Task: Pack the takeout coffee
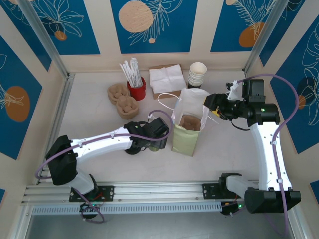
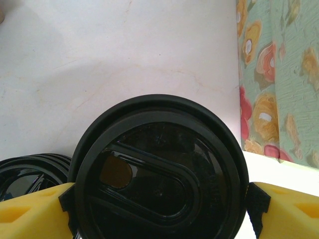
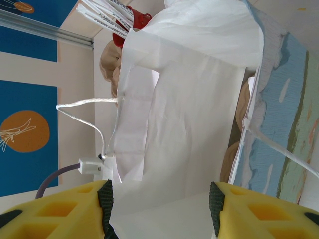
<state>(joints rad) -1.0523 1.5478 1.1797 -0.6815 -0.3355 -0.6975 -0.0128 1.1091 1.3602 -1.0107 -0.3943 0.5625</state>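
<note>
The takeout coffee (image 2: 159,174) stands on the table left of the paper bag (image 1: 186,142); its round black lid sits right between my left fingers (image 2: 35,214). My left gripper (image 2: 162,204) is open, one pad on each side of the lid's rim and close to it. From above, the left gripper (image 1: 157,138) hides most of the cup (image 1: 158,146). The bag stands upright with its mouth open and a brown cup carrier (image 1: 189,122) inside. My right gripper (image 1: 212,108) is at the bag's right rim, open, with the white bag paper (image 3: 189,99) spanning its fingers (image 3: 160,209).
A stack of black lids (image 2: 25,174) lies just left of the cup. At the back stand a red holder of stirrers (image 1: 135,87), brown cup carriers (image 1: 122,99), napkins (image 1: 167,77) and stacked white cups (image 1: 197,74). The bag's printed side (image 2: 284,89) is close on the right.
</note>
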